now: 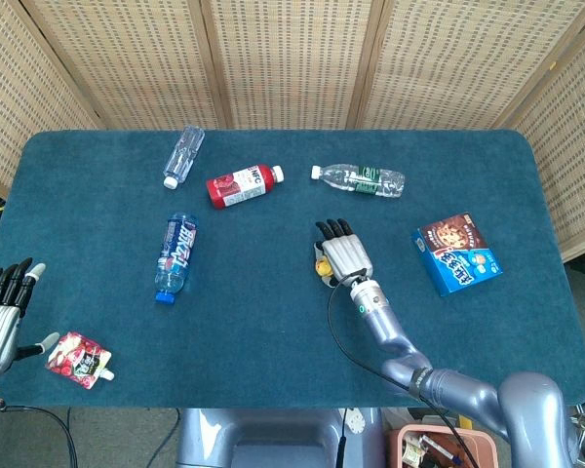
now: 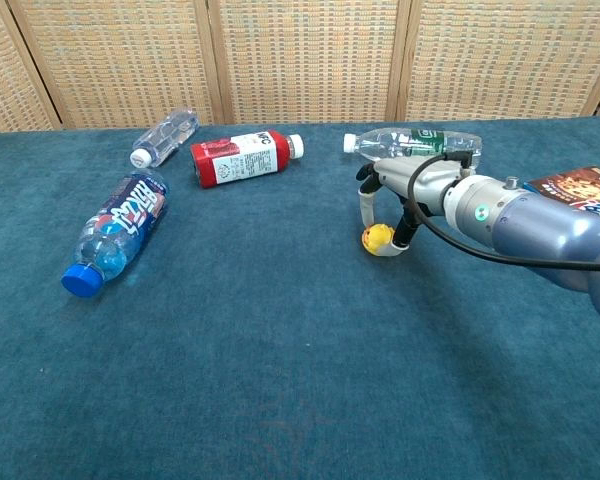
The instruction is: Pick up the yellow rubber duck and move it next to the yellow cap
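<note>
The yellow rubber duck (image 2: pixel 378 238) sits low at the carpeted table surface near the middle, showing as a small yellow spot (image 1: pixel 322 265) in the head view. My right hand (image 2: pixel 420 185) (image 1: pixel 344 255) reaches over it and pinches it between the thumb and a finger. Whether the duck rests on the cloth I cannot tell. My left hand (image 1: pixel 0 312) hovers at the table's near left edge, fingers spread, holding nothing. The chest view shows a yellow cap by the duck.
A clear bottle (image 1: pixel 183 154), a red bottle (image 1: pixel 242 184), a blue-capped bottle (image 1: pixel 175 255) and a green-labelled bottle (image 1: pixel 359 179) lie on the blue table (image 1: pixel 273 322). A blue cookie box (image 1: pixel 455 253) lies at the right. A red pouch (image 1: pixel 78 359) is by my left hand.
</note>
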Controlling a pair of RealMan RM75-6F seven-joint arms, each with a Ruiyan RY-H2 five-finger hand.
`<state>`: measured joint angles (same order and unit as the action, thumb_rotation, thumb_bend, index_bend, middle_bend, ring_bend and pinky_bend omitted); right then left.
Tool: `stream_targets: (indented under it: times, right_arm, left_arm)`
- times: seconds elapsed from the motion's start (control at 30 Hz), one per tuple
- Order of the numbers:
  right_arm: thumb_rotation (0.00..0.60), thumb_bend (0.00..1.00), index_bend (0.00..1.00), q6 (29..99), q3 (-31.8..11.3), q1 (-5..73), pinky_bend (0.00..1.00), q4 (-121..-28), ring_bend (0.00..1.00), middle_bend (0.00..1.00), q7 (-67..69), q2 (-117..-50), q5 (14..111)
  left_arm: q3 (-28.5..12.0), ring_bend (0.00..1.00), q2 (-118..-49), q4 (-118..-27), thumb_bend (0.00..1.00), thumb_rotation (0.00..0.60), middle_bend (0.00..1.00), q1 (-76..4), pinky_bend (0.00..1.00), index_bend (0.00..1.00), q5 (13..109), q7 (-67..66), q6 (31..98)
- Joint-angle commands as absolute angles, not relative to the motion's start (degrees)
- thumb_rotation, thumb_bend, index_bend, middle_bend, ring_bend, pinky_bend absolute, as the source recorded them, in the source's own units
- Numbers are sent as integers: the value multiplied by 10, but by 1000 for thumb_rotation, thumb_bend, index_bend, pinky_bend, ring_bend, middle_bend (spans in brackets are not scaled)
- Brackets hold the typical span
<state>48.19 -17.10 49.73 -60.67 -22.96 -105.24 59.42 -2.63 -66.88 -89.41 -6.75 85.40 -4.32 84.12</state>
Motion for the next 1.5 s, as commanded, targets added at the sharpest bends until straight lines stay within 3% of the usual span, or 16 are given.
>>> stream_targets:
  times: [0.03,0.53,0.87,1.03,1.17,1.27,1.5]
  right_arm:
    - [600,215,512,487,-169,499,0,-603,0,75,-227,-1054,598]
    - [600,215,412,503,-165,495,0,-623,0,16,-254,-1041,581]
    - [600,215,406,545,-160,478,0,-693,0,0,-280,-1002,583]
    - [600,214,335,584,-150,458,0,-749,0,0,-289,-968,602]
    - [600,215,195,627,-125,425,0,-803,0,0,-294,-930,629]
    - [600,215,141,723,-65,343,0,-871,0,0,-259,-862,698]
    - [600,214,11,831,3,235,0,-864,0,0,-180,-806,773]
  left_arm:
    - [-26,0,-669,-894,46,600,0,-67,0,0,854,-43,842]
    - [-25,0,-667,-897,46,600,0,-67,0,0,856,-42,842]
    - [-24,0,-666,-899,46,600,0,-66,0,0,860,-39,847]
    - [-23,0,-665,-900,46,600,0,-65,0,0,864,-39,849]
    - [-22,0,-664,-901,46,600,0,-65,0,0,865,-37,847]
    - [-21,0,-665,-898,46,600,0,-66,0,0,861,-33,841]
    - [-19,0,-669,-895,46,600,0,-68,0,0,857,-37,833]
